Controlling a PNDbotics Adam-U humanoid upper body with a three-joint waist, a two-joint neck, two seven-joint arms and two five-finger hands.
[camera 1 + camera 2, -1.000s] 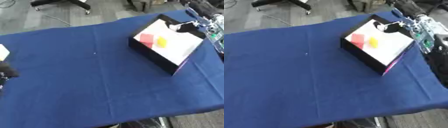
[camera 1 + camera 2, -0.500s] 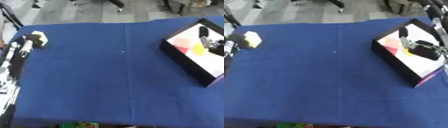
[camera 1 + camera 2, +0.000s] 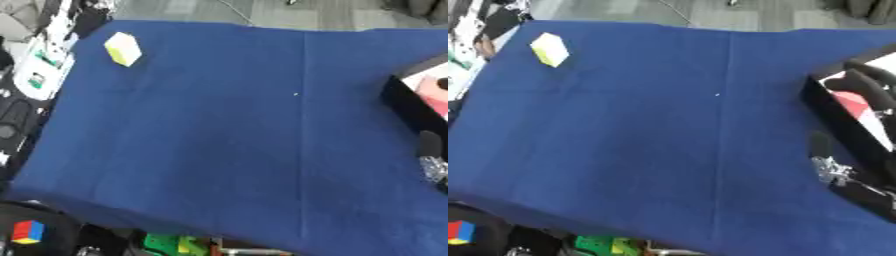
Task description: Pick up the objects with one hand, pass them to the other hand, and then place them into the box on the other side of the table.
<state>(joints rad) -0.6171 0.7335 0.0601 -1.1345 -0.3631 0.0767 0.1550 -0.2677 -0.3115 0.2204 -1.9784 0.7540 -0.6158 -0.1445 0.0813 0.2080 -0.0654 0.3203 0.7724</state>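
Blue table (image 3: pixel 219 150), right hand (image 3: pixel 866 85) over box (image 3: pixel 833 117).

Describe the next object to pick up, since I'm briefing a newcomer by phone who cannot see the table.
Start from the blue tablecloth that covers the whole table, then look to its far left corner, opposite the black box at the right edge. There a small block lies alone on the cloth. It is the only loose thing on the blue surface, white on top with a yellow-green side.
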